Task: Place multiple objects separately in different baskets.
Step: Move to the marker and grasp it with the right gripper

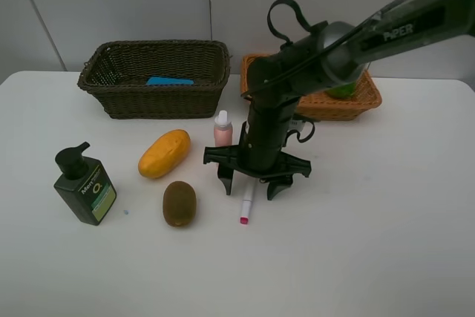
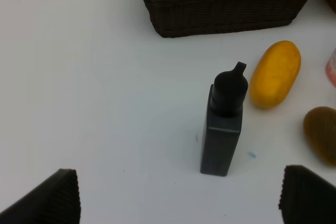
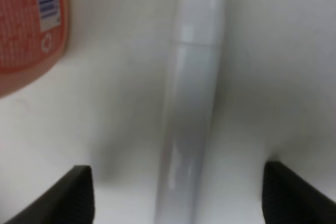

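Straddling the white marker (image 3: 194, 103), right jaws stand spread, one each side w/ bare table (image 1: 371, 257) showing in both gaps. They're not pinching yet, as far as the blurred wrist view lets me judge. Marker lies flat at frame centre in the high view, long axis near vertical in the pic, pink-tipped end toward the bottom edge. Jaws sit left & right of it, i.e. across the axis, so a straight close should catch the barrel.

Right arm (image 1: 267, 109) is the one on it. Left jaws are spread wide, holding nothing, nr the dark green pump bottle (image 2: 223, 124) at lower left, well apart from the marker. Pink spray bottle (image 1: 223, 130) stands just up-left of the right jaws, close to the marker, so it could get nudged.

Hidden: most of the marker is under the wrist, only its lower end shows. Light basket (image 1: 367, 98) at upper right is mostly behind the arm, contents unclear. Blue eraser (image 1: 169, 80) lies in the dark basket (image 1: 156, 102), upper left.
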